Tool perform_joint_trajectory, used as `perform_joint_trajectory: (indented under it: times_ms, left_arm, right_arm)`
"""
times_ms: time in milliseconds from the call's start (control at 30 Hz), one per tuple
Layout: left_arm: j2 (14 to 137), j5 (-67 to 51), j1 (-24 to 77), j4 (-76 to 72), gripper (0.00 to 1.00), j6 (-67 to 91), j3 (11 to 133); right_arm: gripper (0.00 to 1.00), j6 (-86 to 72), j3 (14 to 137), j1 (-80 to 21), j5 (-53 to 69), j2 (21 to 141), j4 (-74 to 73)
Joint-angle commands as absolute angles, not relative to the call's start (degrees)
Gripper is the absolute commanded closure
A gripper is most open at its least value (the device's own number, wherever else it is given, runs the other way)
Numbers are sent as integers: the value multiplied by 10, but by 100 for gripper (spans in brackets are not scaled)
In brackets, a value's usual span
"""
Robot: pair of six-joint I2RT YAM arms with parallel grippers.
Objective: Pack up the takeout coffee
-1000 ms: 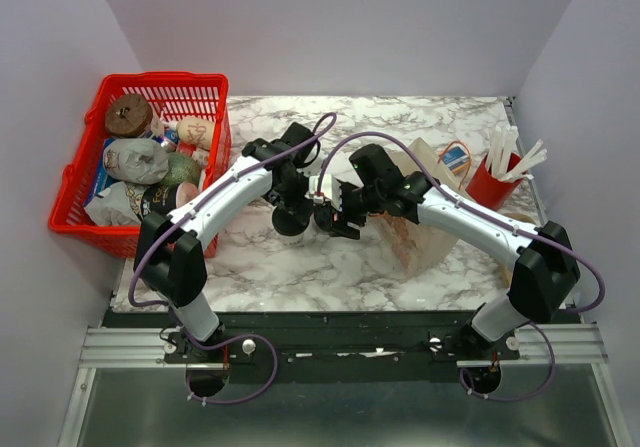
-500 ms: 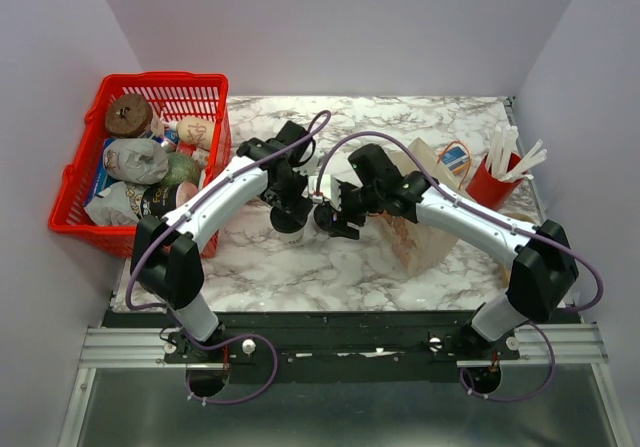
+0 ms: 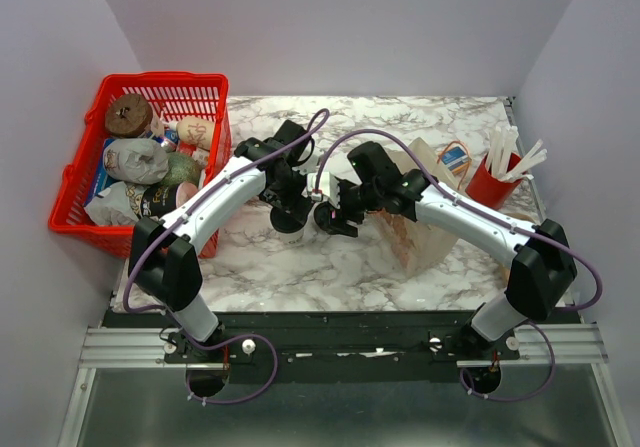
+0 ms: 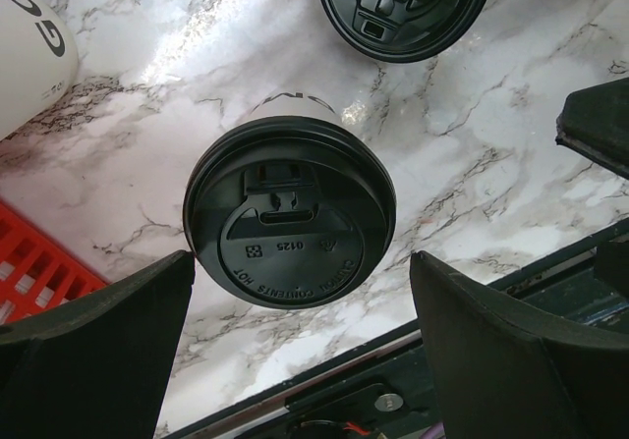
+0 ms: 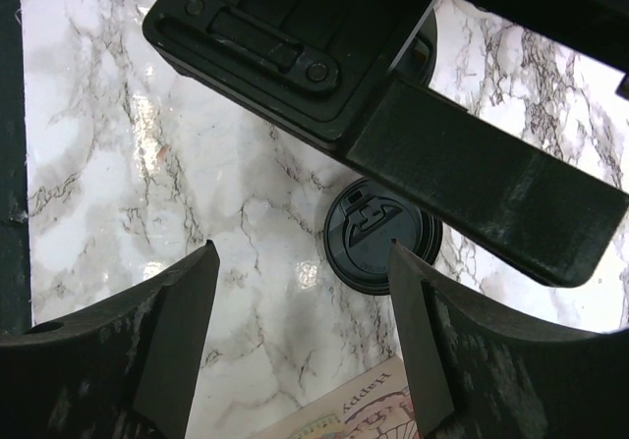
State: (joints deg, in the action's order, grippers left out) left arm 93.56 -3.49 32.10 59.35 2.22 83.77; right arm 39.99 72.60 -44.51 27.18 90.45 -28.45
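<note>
I count one lidded coffee cup (image 4: 290, 223), one loose black lid (image 5: 381, 235), one paper bag (image 3: 415, 247), one red basket (image 3: 180, 92).

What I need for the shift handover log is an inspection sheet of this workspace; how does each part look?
Surface: marble table; no spill seen.
Job's things: takeout coffee upright, lid on, not gripped; paper bag under the right arm.
Clutter: loose black lid flat on the table; red basket of wrapped food at left; red cup of white sticks at right.
Hands: left hand open, above the coffee; right hand open, empty, beside the loose lid.
Cables: purple cables loop over both arms; no snag seen.
Surroundings: pale walls on three sides.
</note>
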Motion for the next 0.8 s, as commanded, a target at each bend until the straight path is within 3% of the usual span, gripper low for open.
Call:
perform_joint_trajectory:
  times_ms: [0, 767]
  left_arm:
    - [940, -50, 321, 596, 2, 33, 842]
    - [965, -40, 319, 595, 7, 34, 837]
  right_arm:
    - [22, 396, 738, -443, 272, 911, -288]
    - [22, 395, 738, -443, 272, 918, -285]
